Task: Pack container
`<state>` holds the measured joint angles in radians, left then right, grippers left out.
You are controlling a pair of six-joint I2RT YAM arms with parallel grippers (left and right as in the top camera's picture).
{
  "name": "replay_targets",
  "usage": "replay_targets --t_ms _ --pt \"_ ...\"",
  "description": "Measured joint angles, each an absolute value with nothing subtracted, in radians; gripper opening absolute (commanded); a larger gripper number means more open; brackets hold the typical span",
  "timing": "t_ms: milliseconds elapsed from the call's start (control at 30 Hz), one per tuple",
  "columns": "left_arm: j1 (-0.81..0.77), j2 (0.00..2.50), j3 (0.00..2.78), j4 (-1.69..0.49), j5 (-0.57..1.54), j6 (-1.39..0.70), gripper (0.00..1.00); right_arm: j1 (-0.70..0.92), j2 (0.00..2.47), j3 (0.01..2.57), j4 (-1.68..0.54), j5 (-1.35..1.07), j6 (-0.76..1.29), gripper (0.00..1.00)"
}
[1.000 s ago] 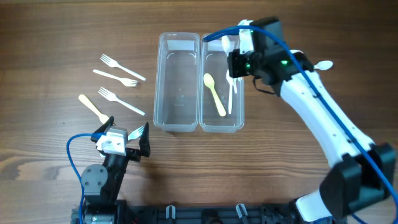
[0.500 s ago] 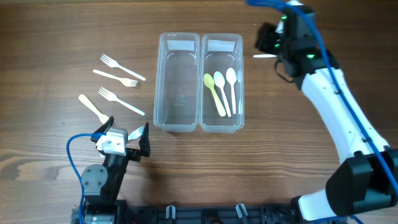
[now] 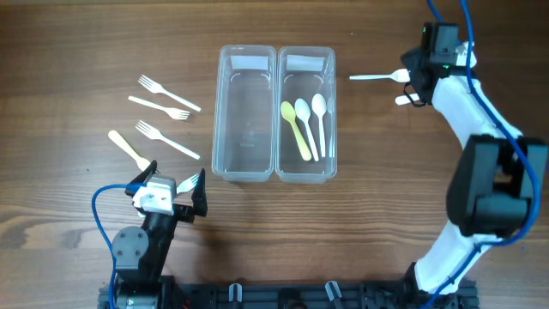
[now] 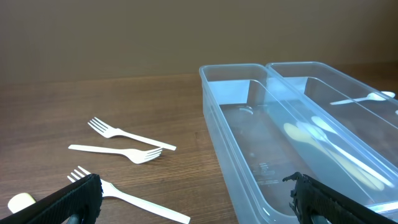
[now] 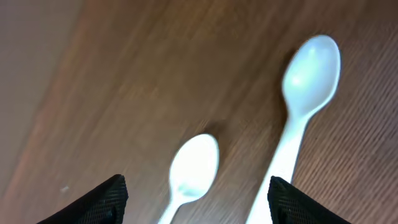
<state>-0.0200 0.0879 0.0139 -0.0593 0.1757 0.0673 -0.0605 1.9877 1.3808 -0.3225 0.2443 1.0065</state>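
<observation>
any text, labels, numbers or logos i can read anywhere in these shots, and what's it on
No readable text in any view.
Faint moulded marking on the floor of the empty clear container: too small and faint to read.
The forks, the spoons and the table carry no print that shows.

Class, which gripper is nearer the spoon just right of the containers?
Right. The right gripper hovers by the spoon, at its bowl end; the left gripper sits far beyond the containers.
</observation>
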Motion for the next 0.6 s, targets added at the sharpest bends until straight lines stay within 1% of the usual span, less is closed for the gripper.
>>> replay_targets --t_ms 167,200,267,400,467,600 --pt "-0.020 0.088 0.014 -0.059 0.176 0.067 1.00 -0.101 2.028 1.381 -0.291 0.244 1.124 0.73" --pt "-0.020 0.088 0.014 -0.059 0.176 0.067 1.00 -0.110 2.041 1.381 -0.282 0.244 1.134 0.75" --pt "-0.020 0.088 0.014 -0.059 0.176 0.067 1.00 -0.128 2.071 1.381 -0.265 0.236 1.151 0.75" --pt "-0.020 0.088 0.014 -0.059 0.176 0.067 1.00 -0.136 2.124 1.381 -0.134 0.174 1.131 0.74" --pt "-0.020 0.088 0.014 -0.059 0.176 0.067 1.00 -0.136 2.128 1.381 -0.123 0.148 1.121 0.74" --pt "-0.020 0.088 0.014 -0.059 0.176 0.067 1.00 -0.136 2.128 1.381 -0.117 0.121 1.106 0.68"
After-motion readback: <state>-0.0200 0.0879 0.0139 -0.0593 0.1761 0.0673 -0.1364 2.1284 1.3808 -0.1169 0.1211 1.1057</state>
